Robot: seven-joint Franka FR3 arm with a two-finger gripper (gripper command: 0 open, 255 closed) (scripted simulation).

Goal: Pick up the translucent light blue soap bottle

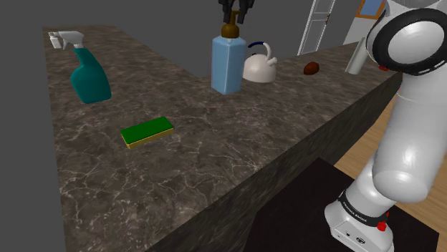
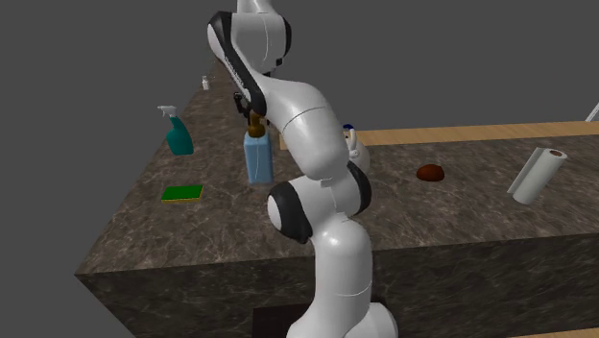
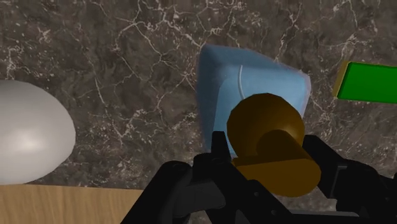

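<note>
A dark marbled desk carries several household things, and a white Franka arm reaches over it from the shoulder view's lower right. The light blue soap bottle, a tall rectangular bottle with a brown pump head, stands upright on the desk near its far edge in the shoulder view. The black tool hangs directly above the bottle, level with the pump top; in the wrist view the pump head sits inside the tool, but whether the tool is clenched on it or slack around it cannot be told. Just beside the bottle, on the shoulder view's right, sits a white kettle with a dark handle, close to the bottle but apart from it. Farther to that side lies a small brown rounded object. A flat green sponge with a yellow edge lies nearer the camera, well apart from the bottle. A teal spray bottle with a white trigger stands toward the shoulder view's left. In the second exterior view a white paper towel roll leans tilted at the desk's right end
</note>
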